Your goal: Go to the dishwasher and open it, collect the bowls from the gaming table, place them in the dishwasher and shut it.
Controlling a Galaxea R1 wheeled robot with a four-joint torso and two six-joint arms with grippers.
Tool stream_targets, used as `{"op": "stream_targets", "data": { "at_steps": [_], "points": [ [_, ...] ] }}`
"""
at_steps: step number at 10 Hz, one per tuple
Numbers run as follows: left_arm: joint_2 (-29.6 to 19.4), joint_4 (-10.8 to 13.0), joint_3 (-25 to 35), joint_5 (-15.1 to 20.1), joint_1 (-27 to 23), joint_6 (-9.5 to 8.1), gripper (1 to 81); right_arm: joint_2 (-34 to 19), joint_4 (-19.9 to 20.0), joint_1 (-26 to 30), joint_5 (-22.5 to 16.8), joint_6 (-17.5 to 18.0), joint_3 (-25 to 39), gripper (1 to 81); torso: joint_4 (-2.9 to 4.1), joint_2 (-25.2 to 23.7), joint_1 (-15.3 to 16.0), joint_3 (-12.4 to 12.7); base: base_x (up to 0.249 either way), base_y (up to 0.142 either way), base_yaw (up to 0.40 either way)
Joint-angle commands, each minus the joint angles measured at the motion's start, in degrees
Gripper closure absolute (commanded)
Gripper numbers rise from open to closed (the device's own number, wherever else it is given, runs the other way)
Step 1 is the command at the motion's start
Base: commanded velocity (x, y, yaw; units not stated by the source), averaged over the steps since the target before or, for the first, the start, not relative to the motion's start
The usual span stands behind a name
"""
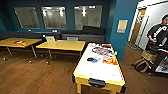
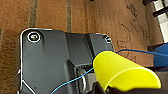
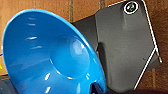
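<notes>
We look out over a room with a wooden floor (image 1: 37, 75) and dark teal walls, and the gaming table (image 1: 100, 71) stands just ahead and a little to the right, its long side running away from us. Its top is white with yellow edges, and colourful game boards (image 1: 103, 53) lie across the far half. Near the middle of the top, towards the table's left edge, we spot a dark bowl (image 1: 90, 59) with a blue bowl (image 1: 95, 60) touching it on the right.

Beyond the table, two yellow-topped tables (image 1: 63, 45) stand side by side along a dark bench under three framed panels. On the right, by the open doorway, a person (image 1: 158, 35) in dark clothes stands with a brown bag (image 1: 141, 64) on the floor beside them.

On the left wrist view we see a yellow bowl (image 2: 120, 71) up close against the robot's dark plate, tilted on its side, with a blue cable (image 2: 75, 80) running beneath it. On the right wrist view a large blue bowl (image 3: 50, 55) shows its glossy inside. We cannot tell from either view how the fingers stand or whether they grip those bowls.
</notes>
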Motion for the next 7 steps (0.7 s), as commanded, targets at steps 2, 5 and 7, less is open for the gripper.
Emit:
{"op": "stream_targets", "data": {
  "at_steps": [2, 5, 7],
  "points": [
    [-1.32, 0.42, 0.38, 0.51, -2.72, -0.06, 81.1, 2.38, -2.29, 1.91, -0.52, -0.63, -1.59, 81.1, 0.0, 0.0, 0.07, 0.0, 0.0, 0.0, 0.0],
    [-1.32, 0.51, 0.29, 0.51, -2.72, -0.06, 81.1, 3.26, -2.29, 1.91, -0.52, -0.63, -2.99, 81.1, 0.0, 0.0, 0.08, 0.0, 0.0, 0.0, 0.0],
    [-1.41, 0.51, 0.29, 0.42, -2.72, -0.06, 81.1, 3.61, -2.38, 2.0, -0.52, -0.72, -3.26, 81.1, 0.0, 0.0, 0.08, 0.0, 0.0, 0.0, 0.0]
  ]
}}
